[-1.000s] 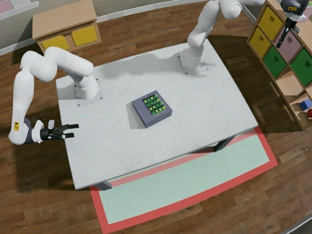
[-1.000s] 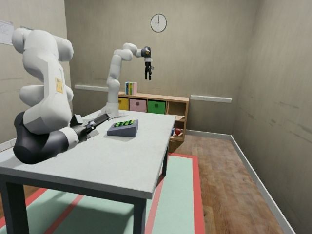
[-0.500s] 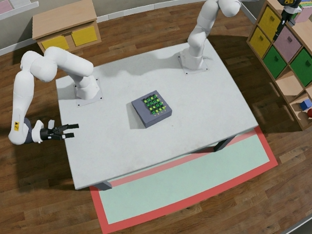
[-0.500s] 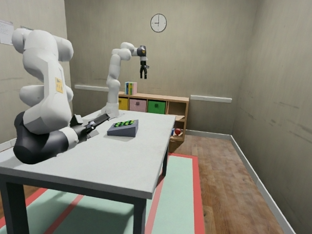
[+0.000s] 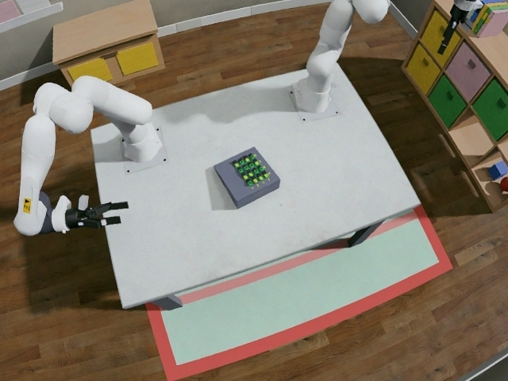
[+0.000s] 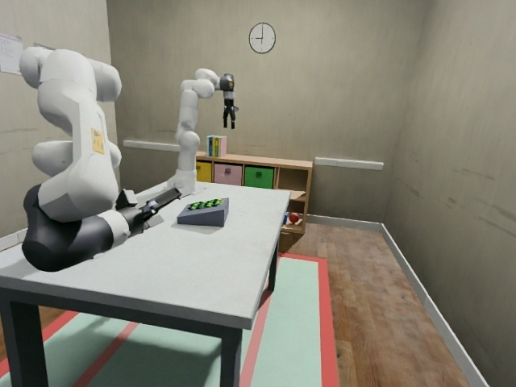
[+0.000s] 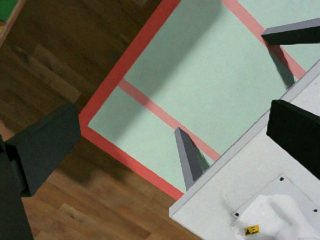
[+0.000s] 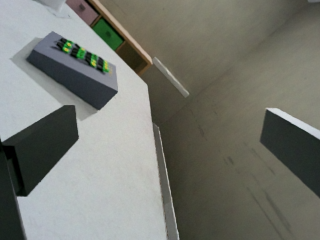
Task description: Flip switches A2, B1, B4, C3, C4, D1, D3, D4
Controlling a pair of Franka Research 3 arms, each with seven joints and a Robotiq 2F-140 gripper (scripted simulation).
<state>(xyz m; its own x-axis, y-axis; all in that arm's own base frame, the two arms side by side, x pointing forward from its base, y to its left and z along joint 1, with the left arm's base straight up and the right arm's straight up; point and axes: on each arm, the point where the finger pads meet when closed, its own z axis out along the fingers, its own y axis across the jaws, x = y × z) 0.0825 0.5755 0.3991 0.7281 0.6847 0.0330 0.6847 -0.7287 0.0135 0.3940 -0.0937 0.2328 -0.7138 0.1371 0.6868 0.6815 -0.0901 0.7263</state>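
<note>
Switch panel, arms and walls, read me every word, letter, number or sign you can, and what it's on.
No text reads clearly.
Switch panel: yellow characters, too small.
Yellow arm labels: dark marks, illegible.
Wall paper: print too blurred.
Clock: no readable numerals.
</note>
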